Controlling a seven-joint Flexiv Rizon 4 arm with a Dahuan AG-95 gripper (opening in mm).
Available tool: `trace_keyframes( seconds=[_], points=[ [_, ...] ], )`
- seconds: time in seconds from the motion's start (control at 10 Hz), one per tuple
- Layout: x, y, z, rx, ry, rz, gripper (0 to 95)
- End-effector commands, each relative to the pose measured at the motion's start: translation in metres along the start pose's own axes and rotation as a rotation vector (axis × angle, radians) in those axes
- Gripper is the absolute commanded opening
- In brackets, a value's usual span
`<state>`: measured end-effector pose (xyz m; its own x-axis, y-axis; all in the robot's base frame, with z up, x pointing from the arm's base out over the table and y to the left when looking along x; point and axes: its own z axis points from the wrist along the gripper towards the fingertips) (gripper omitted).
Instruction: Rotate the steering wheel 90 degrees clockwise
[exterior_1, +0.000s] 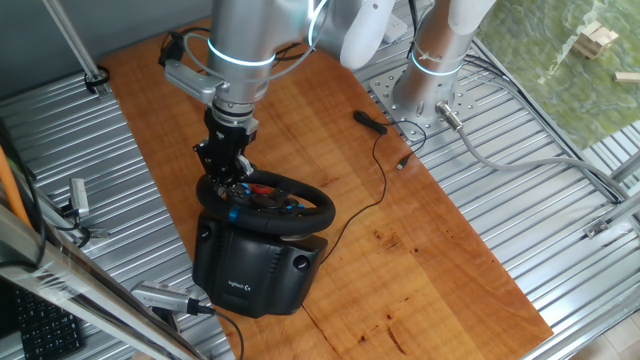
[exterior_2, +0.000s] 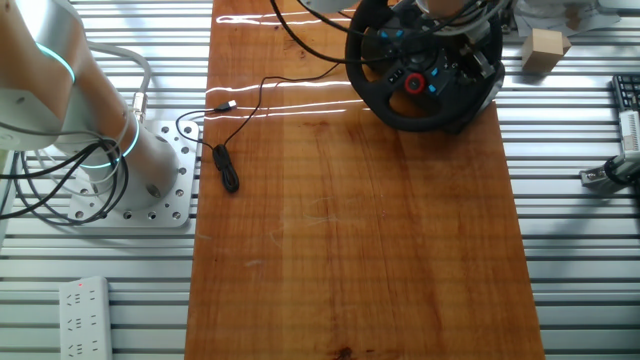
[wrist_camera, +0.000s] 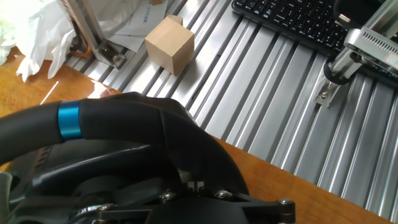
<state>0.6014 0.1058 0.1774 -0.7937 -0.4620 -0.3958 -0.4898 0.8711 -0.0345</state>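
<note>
The steering wheel (exterior_1: 268, 203) sits near one long side of the wooden board (exterior_1: 440, 250), mounted on a boxy black base (exterior_1: 255, 270) with a small white logo on its face. Its rim is round, thick and black, tilted back on the base. In the hand view a bright blue strip (wrist_camera: 69, 122) wraps the rim close to the camera. The hub carries red and blue buttons, and from the other fixed view a red round button (exterior_2: 414, 83) stands out below the hub's middle with small blue ones around it.

The gripper (exterior_1: 232, 180) comes down at a slant from the silver arm onto the far side of the rim. Its black fingers are down among the rim and hub, but I cannot tell whether they are closed on the rim or merely beside it; the hand view shows no fingertips clearly.

Around the wheel, a thin black cable (exterior_1: 378, 180) trails across the board toward the arm's mounting plate (exterior_1: 425, 100), ending in a small black plug (exterior_2: 229, 167). A wooden cube (wrist_camera: 170, 44) lies on the ribbed metal table (wrist_camera: 267, 106) just beyond the board's side, near crumpled white plastic (wrist_camera: 34, 31). A black keyboard (wrist_camera: 298, 22) lies farther out, and a white power strip (exterior_2: 82, 318) sits well apart from the wheel.
</note>
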Motion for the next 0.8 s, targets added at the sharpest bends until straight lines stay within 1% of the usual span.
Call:
trace_keyframes(
  seconds=[0.1, 0.8],
  points=[
    [0.0023, -0.0005, 0.0005, 0.001, 0.001, -0.001, 0.0],
    [0.009, -0.0022, 0.0033, 0.002, 0.005, -0.004, 0.0]
  ],
)
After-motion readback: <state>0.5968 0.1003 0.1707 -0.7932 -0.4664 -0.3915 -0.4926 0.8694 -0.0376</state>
